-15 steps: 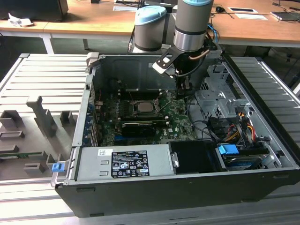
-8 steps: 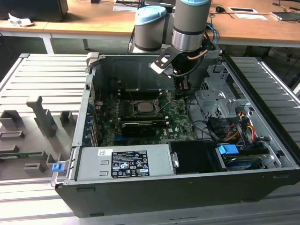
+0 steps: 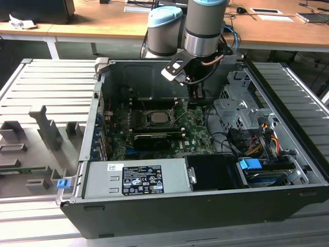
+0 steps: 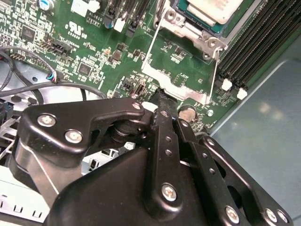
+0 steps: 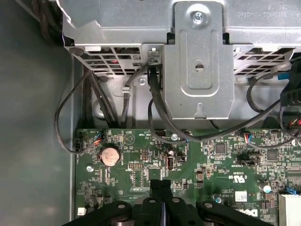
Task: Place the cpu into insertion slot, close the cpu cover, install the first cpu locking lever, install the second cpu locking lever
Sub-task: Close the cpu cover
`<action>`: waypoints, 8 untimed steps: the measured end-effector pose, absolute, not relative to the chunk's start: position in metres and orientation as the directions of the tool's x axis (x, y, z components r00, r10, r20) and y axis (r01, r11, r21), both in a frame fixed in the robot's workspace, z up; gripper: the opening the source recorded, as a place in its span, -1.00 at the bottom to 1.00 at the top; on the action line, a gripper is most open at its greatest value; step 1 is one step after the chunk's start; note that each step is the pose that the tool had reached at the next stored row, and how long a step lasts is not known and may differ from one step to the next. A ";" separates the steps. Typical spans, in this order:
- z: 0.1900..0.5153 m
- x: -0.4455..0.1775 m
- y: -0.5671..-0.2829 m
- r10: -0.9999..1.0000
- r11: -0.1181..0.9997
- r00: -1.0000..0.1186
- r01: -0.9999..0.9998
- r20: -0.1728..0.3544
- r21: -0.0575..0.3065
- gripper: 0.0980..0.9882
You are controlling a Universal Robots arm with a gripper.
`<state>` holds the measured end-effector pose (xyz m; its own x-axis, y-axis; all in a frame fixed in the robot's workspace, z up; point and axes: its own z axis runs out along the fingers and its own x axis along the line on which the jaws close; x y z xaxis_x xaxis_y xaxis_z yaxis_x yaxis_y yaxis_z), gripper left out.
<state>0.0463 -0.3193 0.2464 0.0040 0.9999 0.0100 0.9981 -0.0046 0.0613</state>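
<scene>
The cpu (image 3: 158, 117) shows its pale silver face in the insertion slot (image 3: 146, 119) on the green board (image 3: 198, 135). In the second wrist view the cpu (image 4: 211, 9) is clear of the silver cpu cover (image 4: 188, 30), which lies open beside it. Two thin wire locking levers (image 4: 151, 44) (image 4: 216, 70) stick up unlatched from the socket. My gripper (image 3: 195, 99) hangs over the board just to the exterior view's right of the socket. It is shut, fingers pressed together with nothing between them (image 4: 161, 96) (image 5: 160, 186), the tips close to the board by a coin cell (image 4: 188, 112).
A metal drive cage (image 5: 197, 56) and black cables (image 5: 155, 108) sit beyond the board's edge. Black memory slots (image 4: 263, 42) flank the socket. A long black card (image 3: 151, 139) and the power supply (image 3: 133, 177) lie toward the case's near edge in the exterior view. A grey ribbed tray (image 3: 41, 103) lies on the exterior view's left.
</scene>
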 end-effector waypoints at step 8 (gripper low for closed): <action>0.246 0.039 -0.319 1.000 -0.005 0.004 0.998 0.010 0.061 -0.98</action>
